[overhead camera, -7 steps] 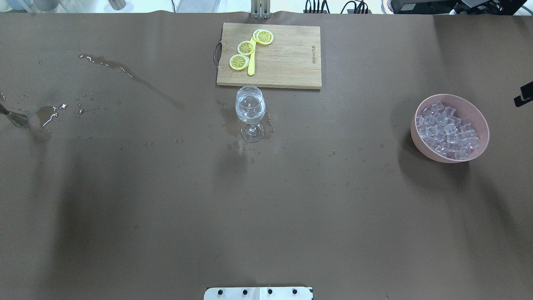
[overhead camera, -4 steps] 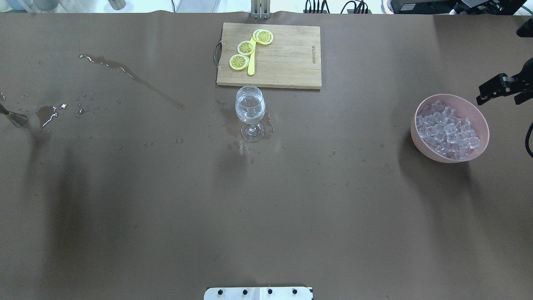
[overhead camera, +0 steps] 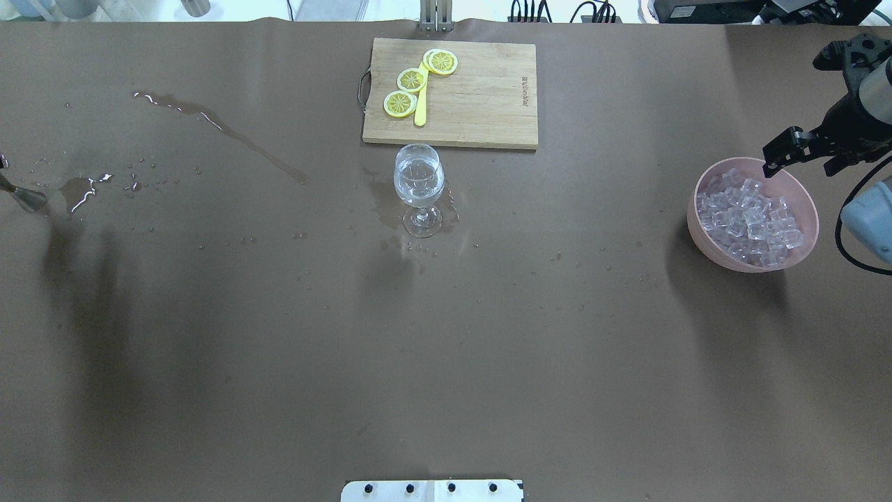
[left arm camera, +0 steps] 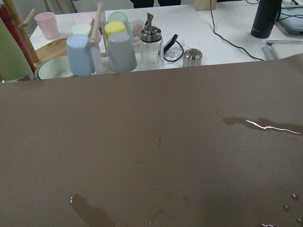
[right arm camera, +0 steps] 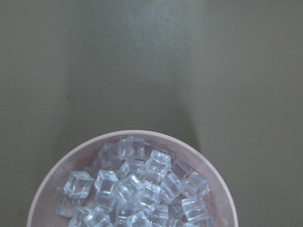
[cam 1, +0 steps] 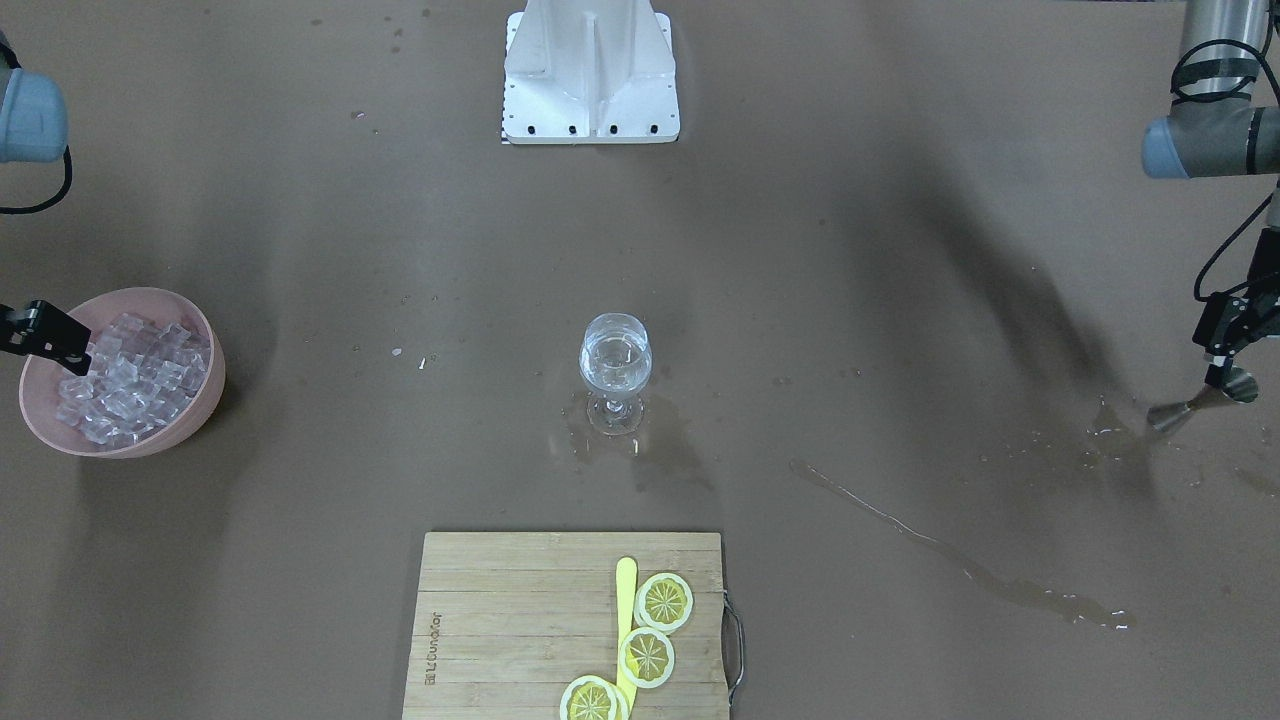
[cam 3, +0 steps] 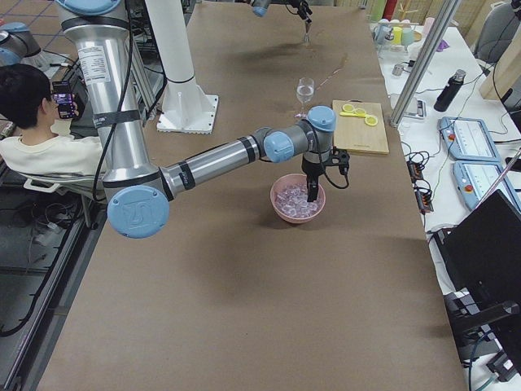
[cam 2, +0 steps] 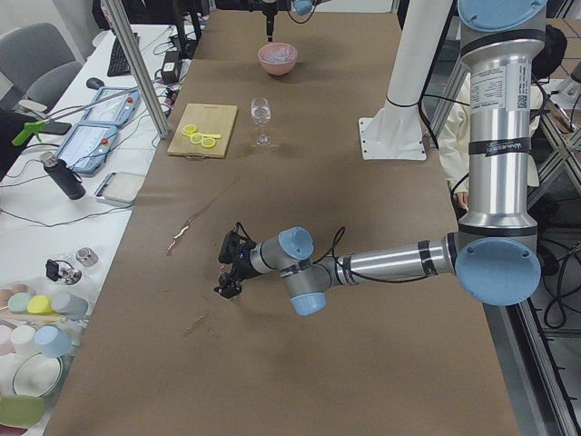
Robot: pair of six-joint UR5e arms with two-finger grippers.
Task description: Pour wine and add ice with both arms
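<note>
Ice [overhead camera: 749, 219] is sitting heaped in the pink bowl [overhead camera: 732, 261] at the right end of the desk [overhead camera: 446, 348], where the right gripper [overhead camera: 800, 164], jaws seemingly parted, is just arriving overhead. Wine [overhead camera: 418, 188] is already standing in the glass [overhead camera: 421, 223], so ice-picking is likely beginning. Whether the left gripper [cam 1: 1222, 365] is gripping anything, I cannot tell.

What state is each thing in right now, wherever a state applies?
Glass, upright, part full of clear wine.
Bowl, upright, heaped with ice.
Right gripper, open, above the bowl's rim.
Left gripper, at the jigger, open or shut unclear.
Jigger, upright, by a puddle.
Table, wet in places.
Board, flat, lemon slices lying on it.
</note>
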